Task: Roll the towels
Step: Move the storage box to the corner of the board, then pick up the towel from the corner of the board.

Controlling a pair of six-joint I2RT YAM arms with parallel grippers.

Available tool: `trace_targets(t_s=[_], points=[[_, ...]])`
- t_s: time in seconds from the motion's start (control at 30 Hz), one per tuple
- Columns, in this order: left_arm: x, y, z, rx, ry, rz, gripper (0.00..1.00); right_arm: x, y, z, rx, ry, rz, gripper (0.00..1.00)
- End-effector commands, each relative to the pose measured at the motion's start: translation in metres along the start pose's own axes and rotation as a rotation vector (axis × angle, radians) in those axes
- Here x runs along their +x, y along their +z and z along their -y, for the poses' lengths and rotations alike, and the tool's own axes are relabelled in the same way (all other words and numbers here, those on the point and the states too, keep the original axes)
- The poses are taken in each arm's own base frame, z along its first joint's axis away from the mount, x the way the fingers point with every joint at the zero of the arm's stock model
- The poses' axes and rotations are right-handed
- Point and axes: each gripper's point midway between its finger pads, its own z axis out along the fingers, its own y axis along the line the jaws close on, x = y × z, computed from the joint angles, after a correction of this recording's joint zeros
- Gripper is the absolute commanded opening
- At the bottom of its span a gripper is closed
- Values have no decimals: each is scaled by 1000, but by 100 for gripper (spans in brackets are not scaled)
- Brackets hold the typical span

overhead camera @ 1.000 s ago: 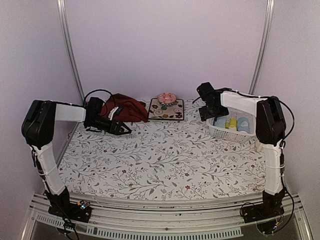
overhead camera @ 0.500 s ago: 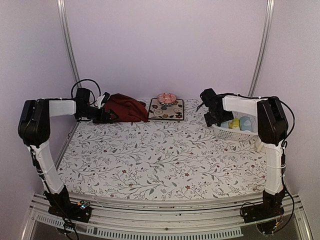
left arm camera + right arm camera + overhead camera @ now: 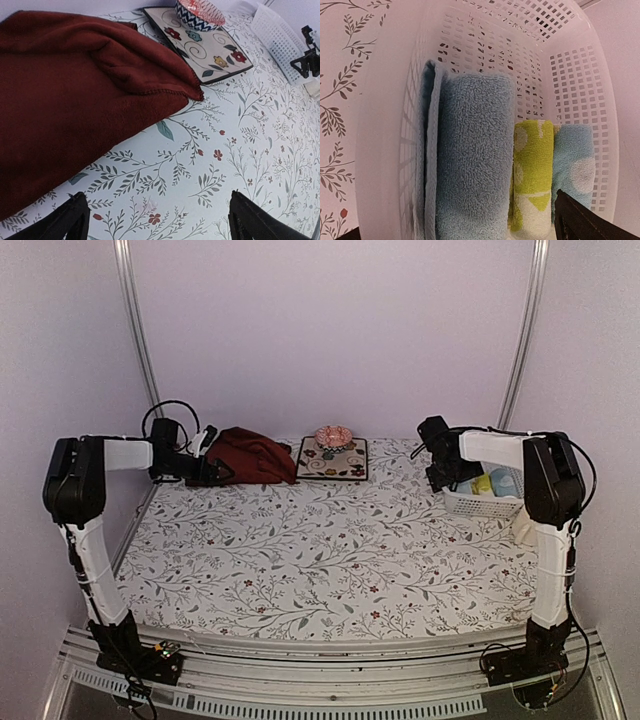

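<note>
Table covering [image 3: 330, 560] open centrally, red towel [image 3: 250, 455] and floral mat [image 3: 340, 466] at back, basket [image 3: 478, 504] walls hemming towels [image 3: 475, 160]

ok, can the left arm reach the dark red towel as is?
Probably yes: the left gripper is open right beside the dark red towel, with only bare table covering between them.

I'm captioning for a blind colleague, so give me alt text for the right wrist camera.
A white perforated basket holds three towels side by side: from left, a large pale blue towel, a yellow-green printed towel and a light blue dotted towel. Floral table covering shows at left.
</note>
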Motion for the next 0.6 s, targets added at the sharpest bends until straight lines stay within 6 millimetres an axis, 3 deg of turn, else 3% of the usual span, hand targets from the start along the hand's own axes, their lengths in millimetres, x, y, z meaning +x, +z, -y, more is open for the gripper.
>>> trace_targets(t_s=[0.0, 0.23, 0.4, 0.57], points=[[-15, -8, -13, 38, 57, 57, 97, -7, -12, 40, 139, -2, 29, 99], [-25, -4, -47, -137, 243, 31, 97, -26, -31, 48, 92, 35, 85, 99], [-14, 2, -95, -347, 248, -43, 97, -39, -61, 20, -110, 62, 161, 99], [-8, -9, -115, -403, 143, -30, 97, -47, -91, -6, -256, 55, 220, 99]])
